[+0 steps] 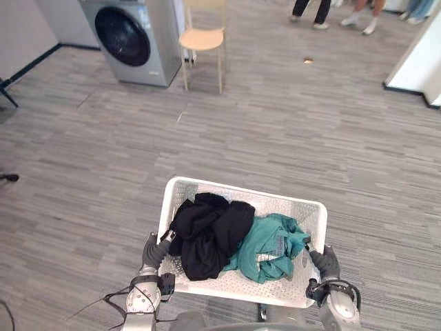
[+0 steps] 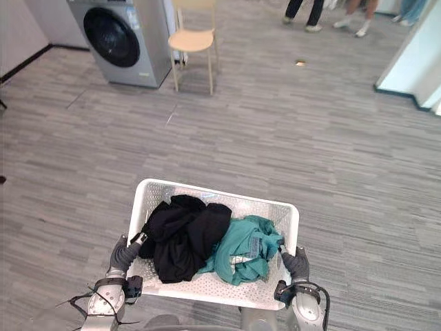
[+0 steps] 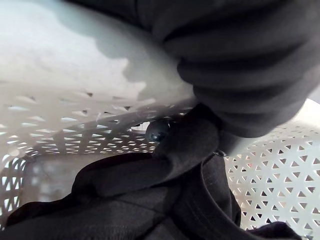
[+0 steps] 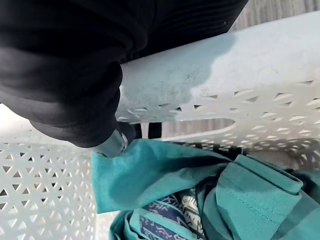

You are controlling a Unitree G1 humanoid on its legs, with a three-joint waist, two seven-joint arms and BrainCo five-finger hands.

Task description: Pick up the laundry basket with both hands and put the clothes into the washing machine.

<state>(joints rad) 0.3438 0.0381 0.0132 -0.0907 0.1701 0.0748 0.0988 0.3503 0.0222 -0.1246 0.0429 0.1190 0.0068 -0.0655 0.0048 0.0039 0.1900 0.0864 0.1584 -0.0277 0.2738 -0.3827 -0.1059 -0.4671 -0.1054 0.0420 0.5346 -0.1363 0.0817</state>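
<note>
A white perforated laundry basket (image 1: 289, 204) hangs in front of me, held above the floor. Inside lie a black garment (image 1: 210, 234) on the left and a teal garment (image 1: 272, 245) on the right. My left hand (image 1: 154, 252) is curled round the basket's left handle rim. My right hand (image 1: 324, 262) is curled round the right handle rim. The left wrist view shows the dark cover against the rim (image 3: 100, 65) with black cloth (image 3: 150, 200) below. The right wrist view shows the rim (image 4: 225, 65) and teal cloth (image 4: 200, 190). The washing machine (image 1: 132, 38) stands far off at the upper left, door closed.
A light wooden chair (image 1: 203, 40) stands right of the washing machine. People's legs (image 1: 310, 10) show at the far top. A white wall corner (image 1: 417, 62) juts in at the upper right. Grey plank floor (image 1: 275, 117) stretches between me and the machine.
</note>
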